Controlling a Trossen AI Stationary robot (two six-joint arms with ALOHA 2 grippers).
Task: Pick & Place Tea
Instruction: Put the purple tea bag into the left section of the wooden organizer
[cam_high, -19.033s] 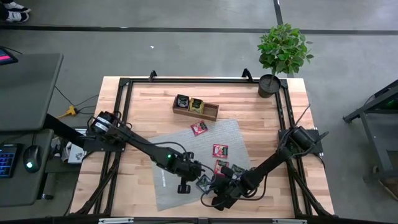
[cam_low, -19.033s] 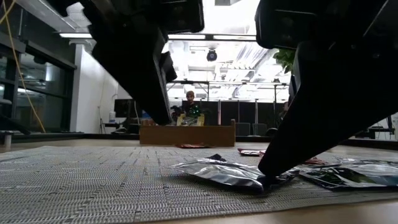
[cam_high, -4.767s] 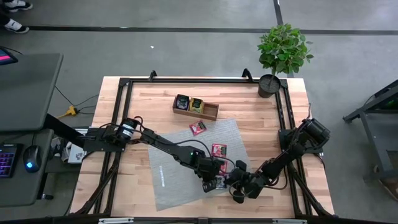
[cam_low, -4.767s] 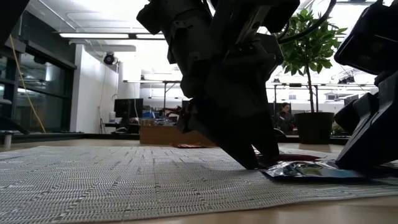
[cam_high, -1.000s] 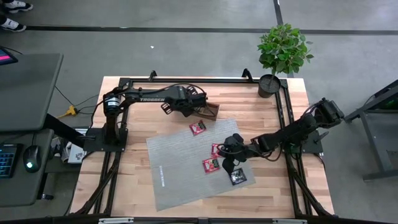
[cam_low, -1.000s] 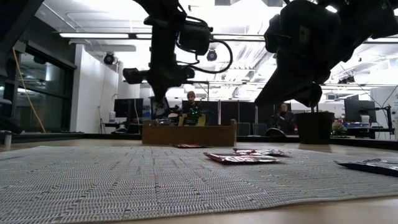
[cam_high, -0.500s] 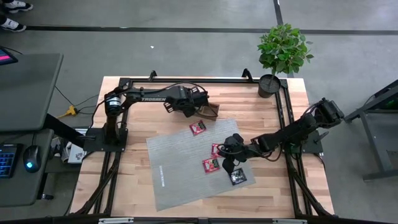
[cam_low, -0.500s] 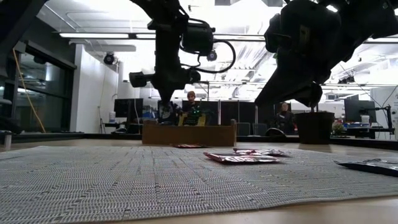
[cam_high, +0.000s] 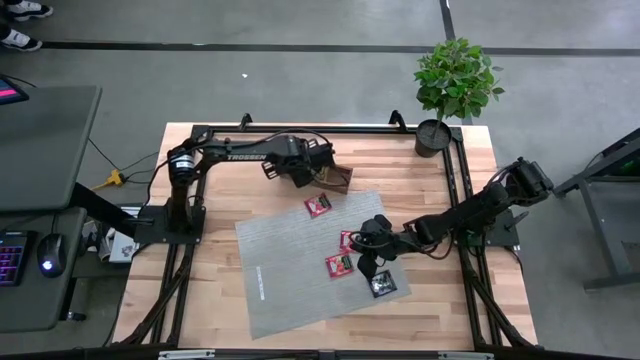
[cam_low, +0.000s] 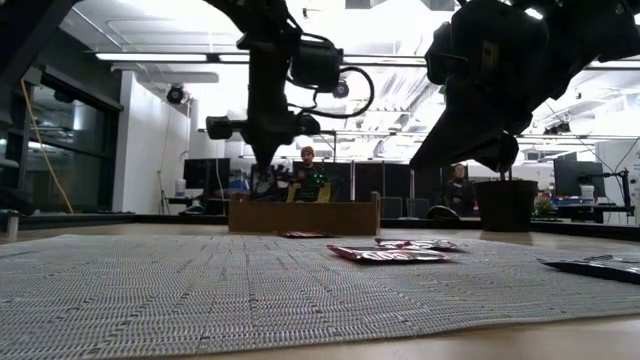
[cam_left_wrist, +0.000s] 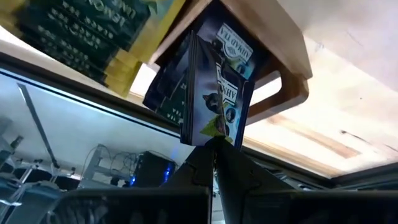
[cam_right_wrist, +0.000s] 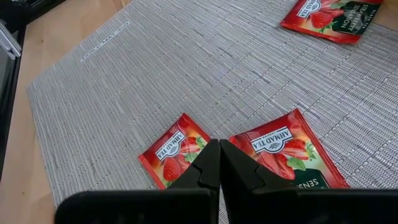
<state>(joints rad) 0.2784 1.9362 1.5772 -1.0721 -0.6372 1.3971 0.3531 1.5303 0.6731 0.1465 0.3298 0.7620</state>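
Note:
My left gripper (cam_high: 306, 170) is over the brown wooden tray (cam_high: 342, 180) at the table's far side, shut on a black tea sachet (cam_left_wrist: 214, 81). Yellow-green sachets (cam_left_wrist: 81, 31) stand in the neighbouring compartment. My right gripper (cam_high: 368, 250) hovers shut above the grey mat (cam_high: 290, 290), touching nothing. Two red sachets (cam_right_wrist: 177, 152) (cam_right_wrist: 286, 152) lie flat on the mat just below it. A third red sachet (cam_high: 319, 205) lies nearer the tray, and a black one (cam_high: 382, 285) rests on the mat's right edge. My left gripper (cam_left_wrist: 216, 142) pinches the black sachet by one edge (cam_left_wrist: 215, 132) between its two fingers. The fingers point down at the tray. The sachet stands out past the fingertips against the tray's compartment; whether it touches the wood I cannot tell.
A potted plant (cam_high: 432, 137) stands at the table's far right corner. A black frame rail (cam_high: 300, 128) runs along the far edge. Bare wood (cam_high: 220, 200) lies left of the mat. In the low view, people sit in the room beyond the tray (cam_low: 303, 215).
My left gripper has moved from over the mat to over the tray, now shut on the black sachet. My right arm and some sachets on the mat have moved too.

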